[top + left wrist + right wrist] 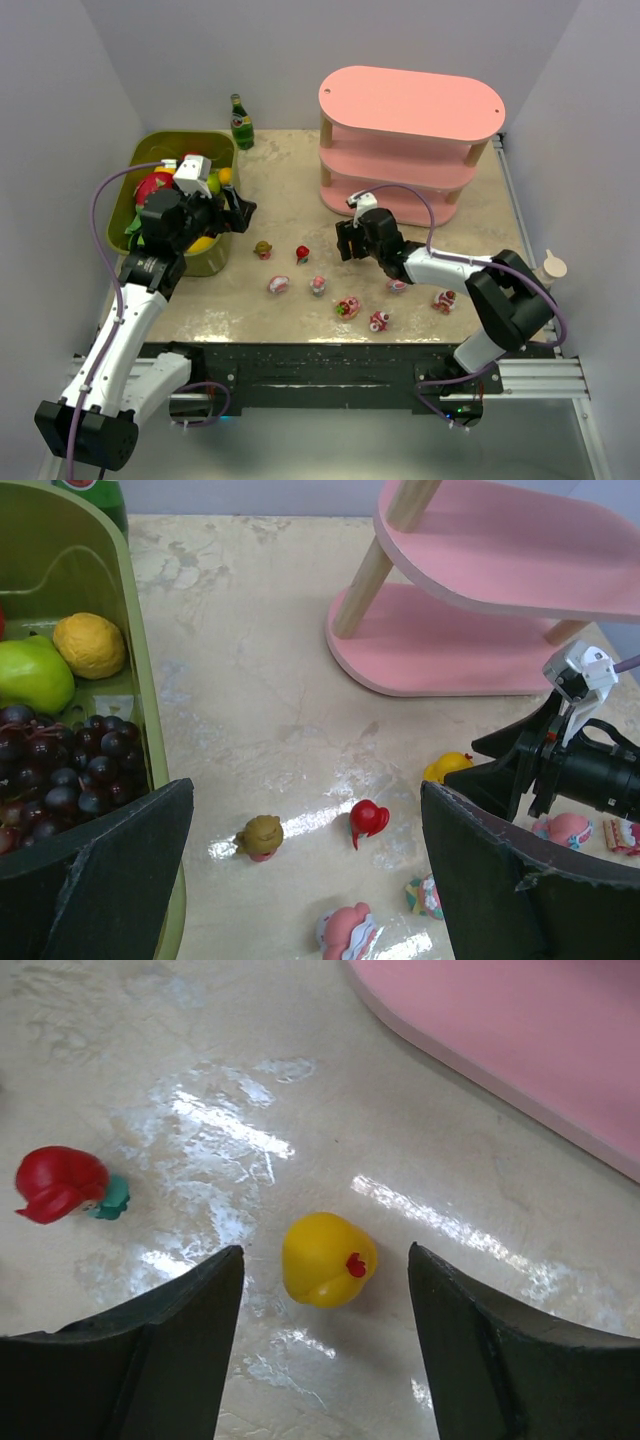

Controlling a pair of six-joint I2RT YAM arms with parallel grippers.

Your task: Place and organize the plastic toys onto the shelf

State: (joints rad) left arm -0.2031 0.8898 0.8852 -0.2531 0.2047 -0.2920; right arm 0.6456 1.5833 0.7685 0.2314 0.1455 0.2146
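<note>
We see a glossy, marbled beige tabletop (290, 190) between pale walls (280, 50), the pink shelf (410, 100) at its far right corner. Our left gripper (236, 212) gapes wide; our right gripper (343, 243) is spread, straddling a yellow duck (325, 1260).

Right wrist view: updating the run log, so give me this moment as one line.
right hand: open, straddling yellow toy, not touching | left hand: open, over table by bin

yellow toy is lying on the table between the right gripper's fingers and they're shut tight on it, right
No: the yellow toy lies on the table between the fingers of the right gripper, but the jaws are open, with bare table showing on each side of it. The right wrist view shows this.
</note>
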